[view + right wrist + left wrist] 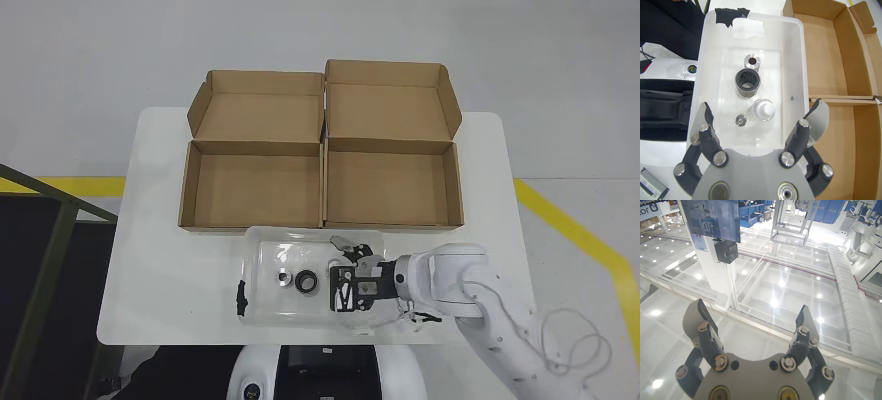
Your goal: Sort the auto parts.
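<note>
The bin (800, 56) is glossy, translucent white plastic; the 2 boxes (255, 190) are matt brown cardboard. The cylinder (752, 62) and disc (741, 120) are bright metal — the sleeve (747, 83) darker, the cap (763, 111) smooth white plastic.

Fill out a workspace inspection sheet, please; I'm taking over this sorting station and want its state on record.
Surface: white table, carrying boxes and bin.
Job's things: clear bin holds a silver cylinder, a dark ring sleeve, a white capped part and a small silver disc; two open cardboard boxes stand behind it.
Clutter: black tape and a white label on the bin's wall; small grey device on the table.
Grippers: right gripper open, above the bin; left gripper open, pointed at the ceiling.
Cables: white cable looping beside the right arm.
Surroundings: yellow floor line; dark railing.
</note>
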`<act>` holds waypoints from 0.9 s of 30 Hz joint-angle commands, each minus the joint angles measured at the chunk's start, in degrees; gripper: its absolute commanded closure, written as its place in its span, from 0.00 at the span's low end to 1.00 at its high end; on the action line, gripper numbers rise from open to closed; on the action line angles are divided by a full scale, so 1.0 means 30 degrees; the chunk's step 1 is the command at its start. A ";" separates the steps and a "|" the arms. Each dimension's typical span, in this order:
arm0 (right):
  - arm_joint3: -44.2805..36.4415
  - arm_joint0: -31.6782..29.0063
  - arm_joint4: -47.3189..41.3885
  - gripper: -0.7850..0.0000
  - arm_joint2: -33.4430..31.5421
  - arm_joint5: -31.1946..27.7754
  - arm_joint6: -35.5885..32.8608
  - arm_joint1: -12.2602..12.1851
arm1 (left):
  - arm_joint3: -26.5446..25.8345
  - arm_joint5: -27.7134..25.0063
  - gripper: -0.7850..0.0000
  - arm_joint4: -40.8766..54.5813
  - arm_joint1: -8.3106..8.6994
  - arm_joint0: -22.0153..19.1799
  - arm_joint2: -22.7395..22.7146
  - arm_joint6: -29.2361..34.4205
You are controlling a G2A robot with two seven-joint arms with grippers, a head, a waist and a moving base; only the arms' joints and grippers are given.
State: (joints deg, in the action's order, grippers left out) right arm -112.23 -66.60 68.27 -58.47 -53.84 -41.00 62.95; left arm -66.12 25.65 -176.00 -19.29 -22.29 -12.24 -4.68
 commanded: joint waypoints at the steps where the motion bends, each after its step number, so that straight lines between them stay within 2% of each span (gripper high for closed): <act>1: 0.0269 0.0261 -0.0024 0.00 0.0277 0.0102 -0.0072 0.0029 | 0.0000 0.0000 0.00 0.0000 0.0000 0.0000 0.0000 0.0000; 5: 0.0749 0.0689 -0.0040 0.00 0.0565 0.0346 -0.0107 0.0052 | 0.0000 0.0000 0.00 0.0000 0.0000 0.0000 0.0000 0.0000; 9: 0.1197 0.0947 -0.0099 0.09 0.0695 0.0439 -0.0138 0.0031 | 0.0000 0.0000 0.00 0.0000 0.0000 0.0000 0.0000 0.0000; 10: 0.1273 0.1007 -0.0127 0.13 0.0718 0.0440 -0.0126 0.0024 | 0.0000 0.0000 0.00 0.0000 0.0000 0.0000 0.0000 0.0000; 12: 0.1425 0.1101 -0.0163 0.32 0.0749 0.0442 -0.0161 0.0003 | 0.0000 0.0000 0.00 0.0000 0.0000 0.0000 0.0000 0.0000; 17: 0.1694 0.1278 -0.0290 0.25 0.0786 0.0469 -0.0219 -0.0059 | 0.0000 0.0000 0.00 0.0000 0.0000 0.0000 0.0000 0.0000; 21: 0.1936 0.1403 -0.0323 0.26 0.0947 0.0509 -0.0255 -0.0087 | 0.0000 0.0000 0.00 0.0000 0.0000 0.0000 0.0000 0.0000; 27: 0.2362 0.1645 -0.0238 0.38 0.1304 0.0678 -0.0021 -0.0080 | 0.0000 0.0000 0.00 0.0000 0.0000 0.0000 0.0000 0.0000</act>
State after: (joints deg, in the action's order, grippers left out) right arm -105.34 -61.78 67.52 -54.65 -51.90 -41.20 62.70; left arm -66.12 25.65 -176.00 -19.29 -22.29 -12.24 -4.68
